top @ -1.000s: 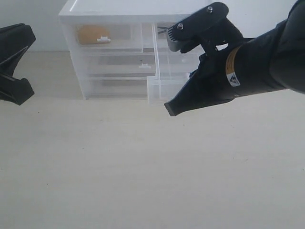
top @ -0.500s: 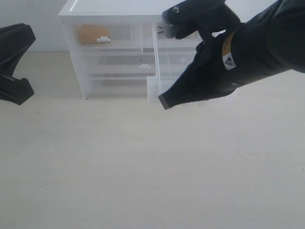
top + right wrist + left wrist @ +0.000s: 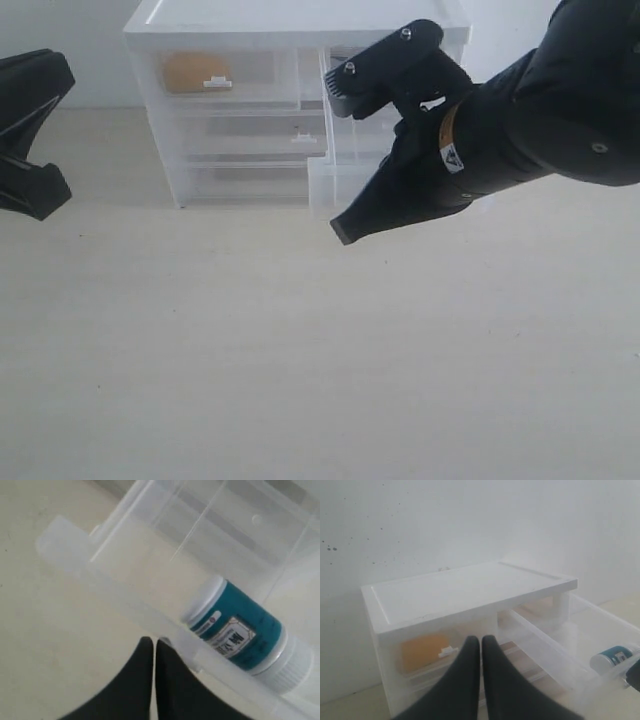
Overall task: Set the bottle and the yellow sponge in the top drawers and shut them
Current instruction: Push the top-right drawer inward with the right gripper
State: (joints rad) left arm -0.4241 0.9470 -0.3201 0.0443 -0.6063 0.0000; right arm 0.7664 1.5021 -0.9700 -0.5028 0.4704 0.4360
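Note:
The yellow sponge (image 3: 193, 72) (image 3: 422, 650) lies inside the shut top left drawer (image 3: 220, 78) of the white-topped unit (image 3: 290, 20). The top right drawer (image 3: 335, 190) (image 3: 150, 607) is pulled far out, and the bottle (image 3: 245, 630) (image 3: 614, 659) lies on its side in it, behind the front wall. My right gripper (image 3: 153, 643) (image 3: 342, 232) is shut and empty, its tips just outside that front wall. Back from the unit, my left gripper (image 3: 481, 641) is also shut and empty.
Wider full-width drawers (image 3: 255, 135) sit below the top left one, shut. The left arm (image 3: 30, 130) stays at the far left edge of the pale table (image 3: 300, 350). A white wall (image 3: 470, 520) rises behind the unit.
My right arm has shifted a little to the left, rising and then dipping again at the open drawer's front. The drawer, bottle, sponge and left arm have not moved.

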